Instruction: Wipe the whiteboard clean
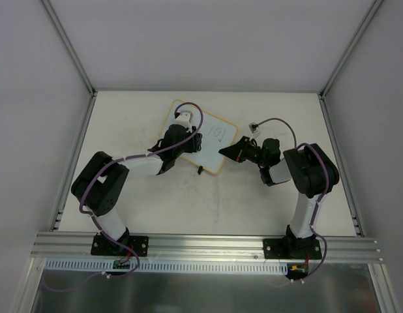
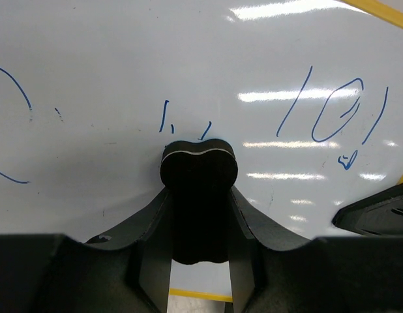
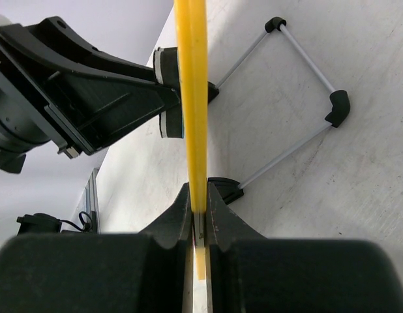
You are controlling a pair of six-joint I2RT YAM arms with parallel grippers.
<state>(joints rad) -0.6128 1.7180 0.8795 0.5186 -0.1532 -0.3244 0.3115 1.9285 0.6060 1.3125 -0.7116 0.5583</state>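
The whiteboard lies tilted at mid table, white with a yellow rim and blue marks "101". My left gripper is over its left half, shut on a black eraser block pressed to the board surface. Blue strokes lie to the eraser's right, with fainter ones to its left. My right gripper is shut on the board's right edge; the yellow rim runs between its fingers. The board's wire stand with black feet shows behind it.
A small white connector is part of the right arm's wrist camera and cable. A small black piece sits by the board's near edge. Enclosure walls ring the table, and an aluminium rail runs along the front.
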